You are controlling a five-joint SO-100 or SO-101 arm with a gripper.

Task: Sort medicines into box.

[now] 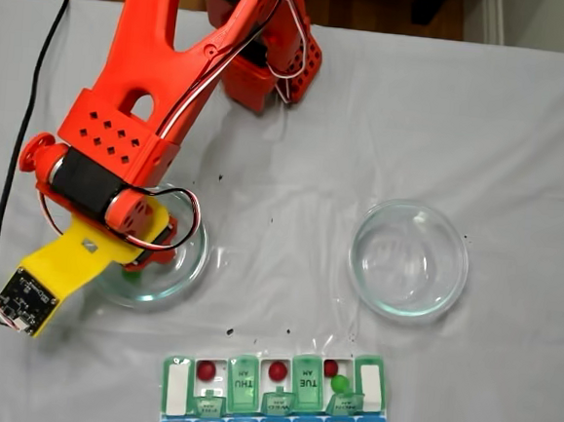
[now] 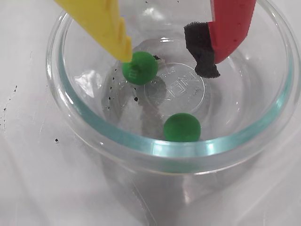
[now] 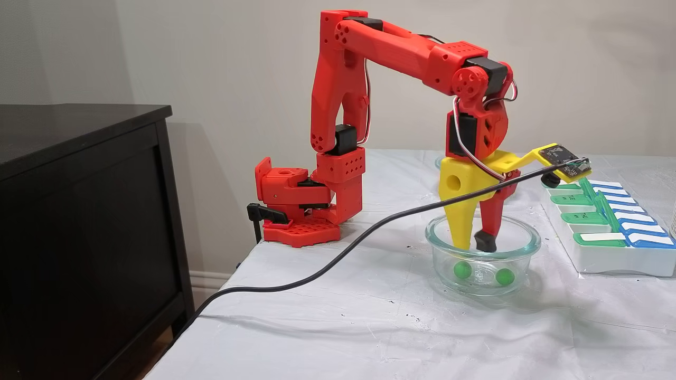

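Two green pills in glass dish

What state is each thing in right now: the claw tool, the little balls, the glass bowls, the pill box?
Tool: open, lowered into the near glass dish, yellow finger tip just above one green pill.
Green pills: two loose in that dish, neither gripped.
Near glass dish: upright, holding those two pills.
Other glass dish: upright, no pills seen.
Pill box: several green lids open; three red pills and one green pill inside.
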